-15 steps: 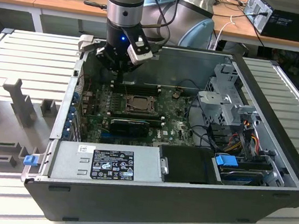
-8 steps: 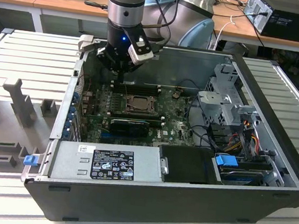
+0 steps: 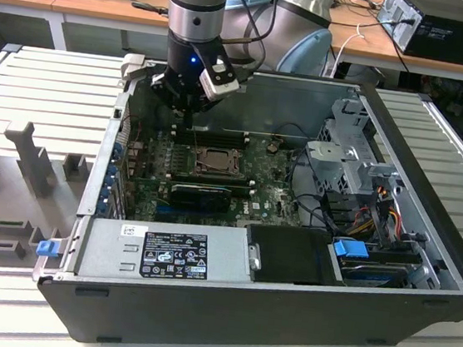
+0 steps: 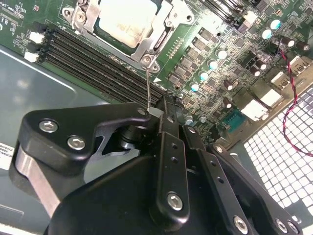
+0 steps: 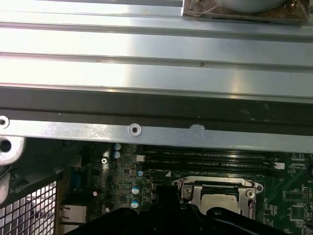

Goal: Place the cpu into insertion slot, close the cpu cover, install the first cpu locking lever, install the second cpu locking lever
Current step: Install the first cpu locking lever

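In the second wrist view the cpu (image 4: 124,19) lies flat in the insertion slot, its silver face showing through the opening of the cpu cover (image 4: 155,41), which is down over it. A thin wire cpu locking lever (image 4: 148,85) rises from the cover's corner to my gripper (image 4: 155,115), whose black fingers (image 4: 98,129) are shut on the lever's tip. In the exterior view the gripper (image 3: 188,125) hangs just behind the insertion slot (image 3: 215,160), near the case's back wall. The first wrist view shows the cpu cover (image 5: 191,192) and the cpu (image 5: 215,200) beyond the gripper (image 5: 166,192).
Long black memory slots (image 4: 88,54) run beside the socket. A red-black cable (image 4: 293,88) crosses the board's edge. The open case holds a power supply (image 3: 164,250) in front, a drive cage (image 3: 351,154) on the exterior view's right, and a metal wall (image 5: 146,129) close behind the gripper.
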`<state>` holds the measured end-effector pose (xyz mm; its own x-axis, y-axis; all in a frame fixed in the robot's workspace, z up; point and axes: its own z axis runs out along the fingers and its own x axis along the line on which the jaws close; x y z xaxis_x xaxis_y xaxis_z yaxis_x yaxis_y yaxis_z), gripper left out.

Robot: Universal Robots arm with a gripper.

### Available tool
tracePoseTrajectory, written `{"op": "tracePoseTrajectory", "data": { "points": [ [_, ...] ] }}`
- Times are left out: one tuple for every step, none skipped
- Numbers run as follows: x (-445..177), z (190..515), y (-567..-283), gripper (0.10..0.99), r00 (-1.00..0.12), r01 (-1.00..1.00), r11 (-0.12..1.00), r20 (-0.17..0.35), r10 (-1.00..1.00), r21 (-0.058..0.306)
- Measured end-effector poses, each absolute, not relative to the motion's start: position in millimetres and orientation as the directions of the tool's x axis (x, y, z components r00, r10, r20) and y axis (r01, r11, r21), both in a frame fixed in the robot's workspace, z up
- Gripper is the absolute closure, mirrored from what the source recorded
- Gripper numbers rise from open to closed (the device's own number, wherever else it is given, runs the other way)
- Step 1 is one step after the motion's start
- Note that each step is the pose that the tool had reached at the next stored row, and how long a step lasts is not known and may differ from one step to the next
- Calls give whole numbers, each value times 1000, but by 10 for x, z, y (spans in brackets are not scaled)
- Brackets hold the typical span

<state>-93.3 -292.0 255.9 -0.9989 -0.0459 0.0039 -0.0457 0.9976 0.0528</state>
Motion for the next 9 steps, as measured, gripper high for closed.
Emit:
{"op": "tracePoseTrajectory", "data": {
  "points": [
    [-927, 2559, -2920, 980, -999, -46, 998, 4, -46, 53],
    [-909, 2559, -2920, 980, -999, -46, 998, 4, -46, 53],
    [-901, 2559, -2920, 980, -999, -46, 998, 4, -46, 53],
    [-895, 2559, -2920, 980, -999, -46, 998, 4, -46, 53],
    [-888, 2559, -2920, 980, -999, -46, 998, 4, -46, 53],
    [-880, 2558, -2920, 980, -999, -46, 998, 4, -46, 53],
    [-870, 2558, -2920, 980, -999, -46, 998, 4, -46, 53],
    [-860, 2557, -2920, 980, -999, -46, 998, 4, -46, 53],
    [-853, 2557, -2920, 980, -999, -46, 998, 4, -46, 53]
  ]
}}
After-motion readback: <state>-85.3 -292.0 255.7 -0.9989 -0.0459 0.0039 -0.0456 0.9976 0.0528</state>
